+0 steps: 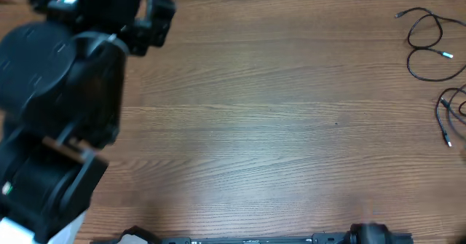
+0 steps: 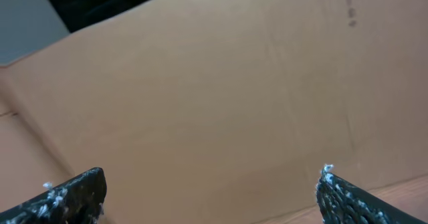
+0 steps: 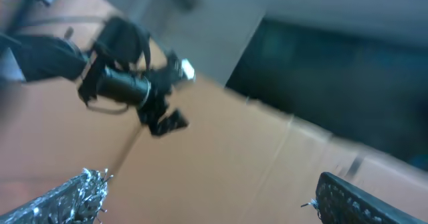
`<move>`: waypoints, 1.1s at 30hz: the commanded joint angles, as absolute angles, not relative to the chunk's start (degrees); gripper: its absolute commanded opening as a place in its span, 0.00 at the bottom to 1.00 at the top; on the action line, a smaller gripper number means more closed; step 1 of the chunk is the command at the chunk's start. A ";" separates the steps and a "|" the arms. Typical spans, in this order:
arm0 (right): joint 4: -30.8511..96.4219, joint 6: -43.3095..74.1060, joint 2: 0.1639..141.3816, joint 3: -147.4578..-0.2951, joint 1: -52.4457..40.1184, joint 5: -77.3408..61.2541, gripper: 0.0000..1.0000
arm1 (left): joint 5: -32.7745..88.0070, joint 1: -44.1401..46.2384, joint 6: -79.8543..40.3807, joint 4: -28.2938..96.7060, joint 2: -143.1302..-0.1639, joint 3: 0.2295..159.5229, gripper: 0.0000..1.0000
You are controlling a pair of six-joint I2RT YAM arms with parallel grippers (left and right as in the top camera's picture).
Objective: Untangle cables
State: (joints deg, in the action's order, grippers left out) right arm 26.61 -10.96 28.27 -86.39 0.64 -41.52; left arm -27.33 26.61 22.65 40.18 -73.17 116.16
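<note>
Two thin black cables lie at the far right of the wooden table in the overhead view. One is a looped cable (image 1: 426, 46) with a silver-tipped plug, and the other cable (image 1: 450, 113) lies just below it at the edge. My left gripper (image 2: 210, 192) is open and empty, facing a plain brown cardboard surface. In the overhead view it (image 1: 154, 17) sits at the back left, far from the cables. My right gripper (image 3: 214, 198) is open and empty over a brown surface. It does not show in the overhead view.
My left arm's black body (image 1: 62, 91) fills the left side of the overhead view. A black arm part (image 3: 130, 87) shows in the blurred right wrist view. A black base rail (image 1: 255, 239) runs along the table's front edge.
</note>
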 commanded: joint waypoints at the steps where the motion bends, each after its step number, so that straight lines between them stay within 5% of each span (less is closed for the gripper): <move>1: 27.75 -10.66 27.33 -85.52 0.38 -31.33 1.00 | -29.67 26.63 21.58 40.73 -71.37 115.33 1.00; 11: 43.66 -10.22 27.57 -71.37 0.40 -26.94 1.00 | -30.63 26.63 21.63 41.69 -69.01 115.33 1.00; 20: 36.62 1.85 27.44 -51.51 0.43 -14.00 1.00 | -30.61 26.63 21.65 41.65 -68.77 115.22 1.00; 33: 46.54 7.90 8.60 -49.82 0.43 -4.40 1.00 | -30.65 26.61 22.09 41.80 -68.77 115.22 1.00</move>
State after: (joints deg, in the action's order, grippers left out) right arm 45.63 5.45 12.69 -49.47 0.60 -8.49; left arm -29.45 26.61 22.50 42.02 -69.41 115.48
